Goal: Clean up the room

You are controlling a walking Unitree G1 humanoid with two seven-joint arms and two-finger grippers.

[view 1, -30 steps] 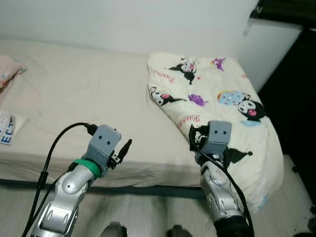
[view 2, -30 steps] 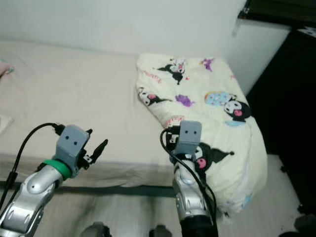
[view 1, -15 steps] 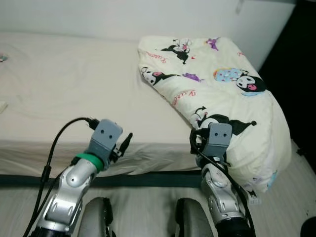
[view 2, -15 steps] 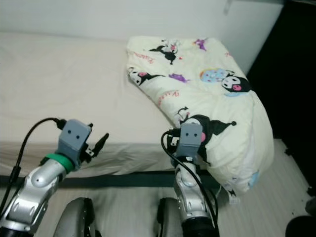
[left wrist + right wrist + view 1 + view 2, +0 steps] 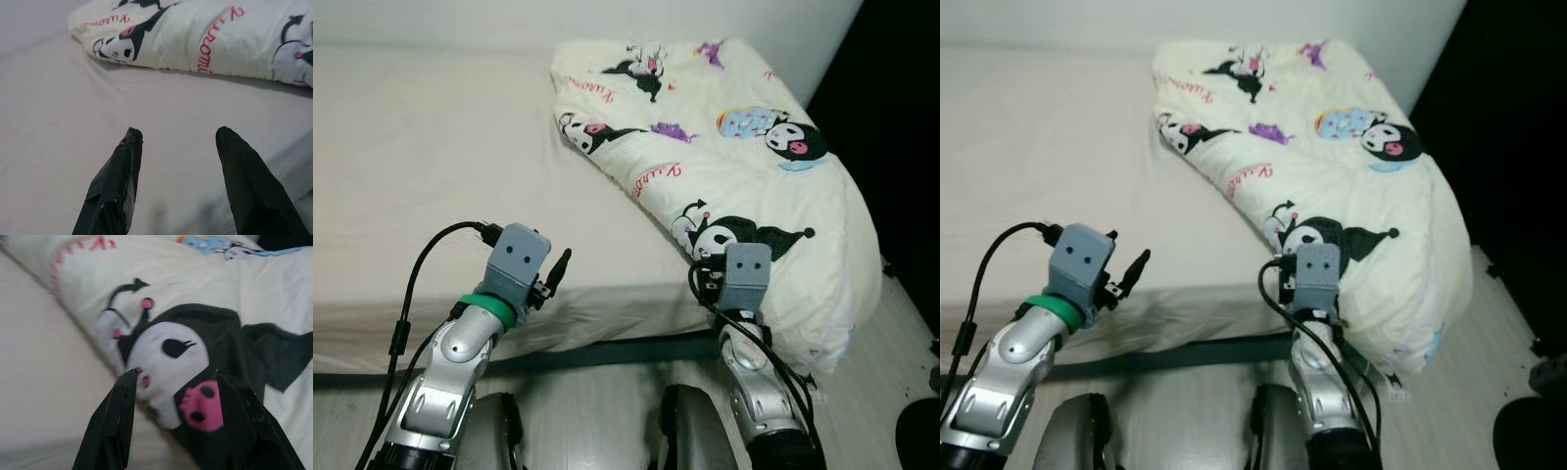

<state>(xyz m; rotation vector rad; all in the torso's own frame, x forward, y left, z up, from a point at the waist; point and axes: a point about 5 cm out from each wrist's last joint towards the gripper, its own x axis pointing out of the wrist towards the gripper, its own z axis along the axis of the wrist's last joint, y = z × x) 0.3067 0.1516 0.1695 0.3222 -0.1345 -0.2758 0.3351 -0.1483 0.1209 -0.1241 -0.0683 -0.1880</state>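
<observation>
A cream quilt (image 5: 744, 166) printed with black-and-pink cartoon figures lies on the right side of the bed (image 5: 431, 166), and its near end hangs over the front edge. My right gripper (image 5: 176, 374) is open, close in front of a cartoon face (image 5: 166, 362) printed on the quilt's near part; its fingertips do not touch the fabric. My left gripper (image 5: 178, 134) is open and empty, just above the bare sheet near the bed's front edge, to the left of the quilt (image 5: 205, 34).
A white wall runs behind the bed. A dark gap (image 5: 901, 117) lies to the right of the quilt. A dark frame strip (image 5: 607, 352) runs under the mattress edge, above the pale wooden floor (image 5: 587, 431). My own legs (image 5: 690, 436) show at the bottom.
The whole view has shifted: the bed and quilt are now nearer and more to the left. Both arms hold the same pose, with the right gripper now closer to the quilt's near end.
</observation>
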